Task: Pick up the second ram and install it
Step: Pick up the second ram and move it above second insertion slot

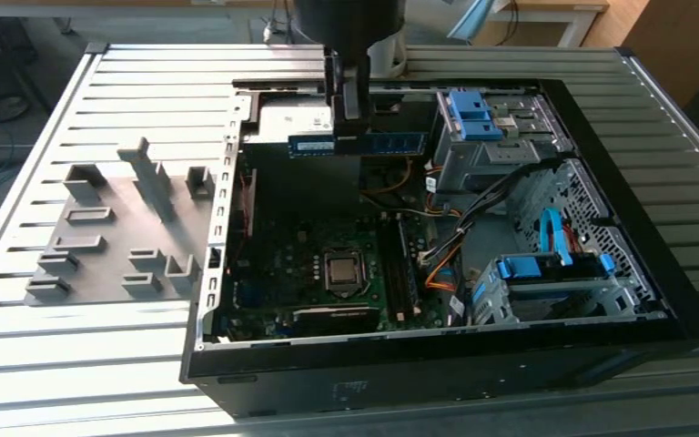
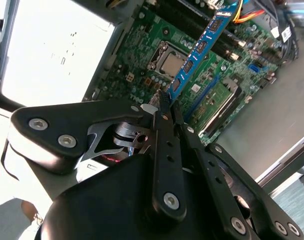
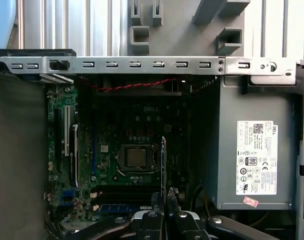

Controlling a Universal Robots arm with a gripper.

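gripper (image 1: 347,135) jaws clamped on second ram (image 1: 380,144) near mid-length, likely for balance. stick level, raised above open pc case (image 1: 641,300), over motherboard (image 3: 116,125), not seated in slot. grey tray (image 1: 106,241) on desk (image 1: 106,364) beside case.

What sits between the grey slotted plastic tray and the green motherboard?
A silver metal case rail with rectangular cutouts, then a red-and-black twisted wire, separate the tray from the motherboard, in the first wrist view.
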